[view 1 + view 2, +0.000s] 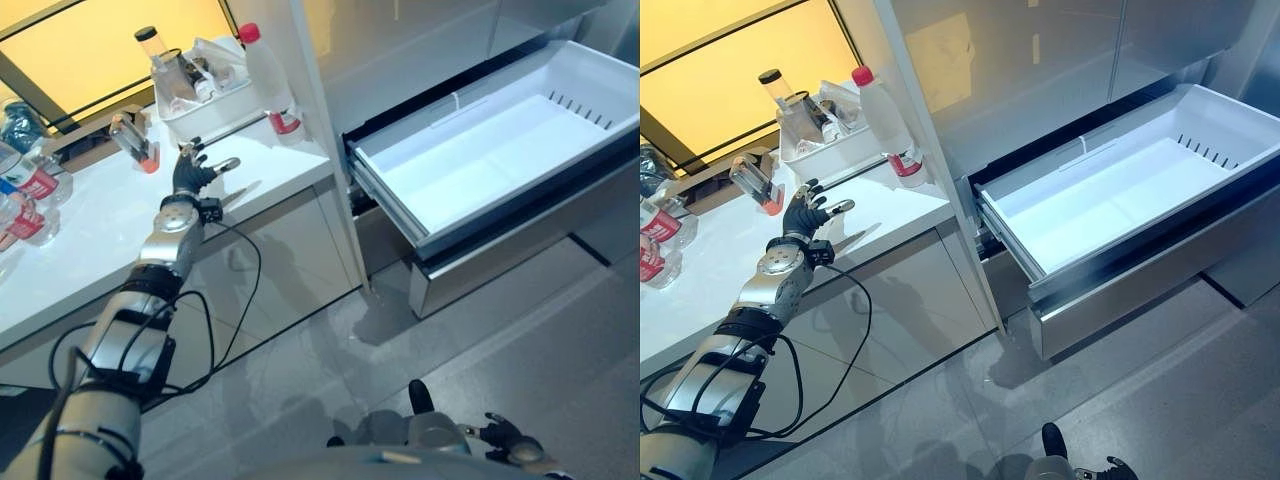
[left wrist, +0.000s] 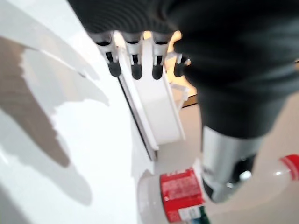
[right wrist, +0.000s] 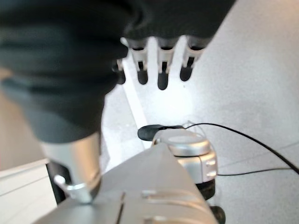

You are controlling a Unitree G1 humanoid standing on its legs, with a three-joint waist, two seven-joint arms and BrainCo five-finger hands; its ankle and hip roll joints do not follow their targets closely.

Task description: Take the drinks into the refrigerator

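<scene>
Left eye view: the left hand [image 1: 190, 172] is hovering over the counter [image 1: 90, 235] with its fingers spread and relaxed, gripping nothing. The nearest drink, a small bottle [image 1: 131, 140] with an orange cap, is sitting just beyond the fingertips and slightly to the robot's left, tilting with its capped end toward the counter's front. A taller bottle [image 1: 268, 75] with a red cap is standing upright further right, beside a white tray [image 1: 205, 105]. More bottles [image 1: 28, 190] with red labels are crowding the counter's far left edge. The fridge drawer [image 1: 490, 150] is hanging open and empty, well apart to the right. The right hand [image 1: 505, 436] is resting low by the floor, far from any drink, so the left one is clearly the nearer.

Right eye view: the same layout is showing; the left hand [image 1: 805, 213] is pointing toward the small bottle [image 1: 752, 183], apart from it, and the drawer [image 1: 1120, 195] is waiting open.

Left wrist view: the fingers [image 2: 135, 63] are hanging straight and empty, and a red-labelled bottle [image 2: 180, 196] is standing past the thumb, not touched. Its label print is too blurred to read.

Right wrist view: the right hand's fingers [image 3: 161, 70] are hanging loose over the floor, carrying nothing.

No writing is legible anywhere.
</scene>
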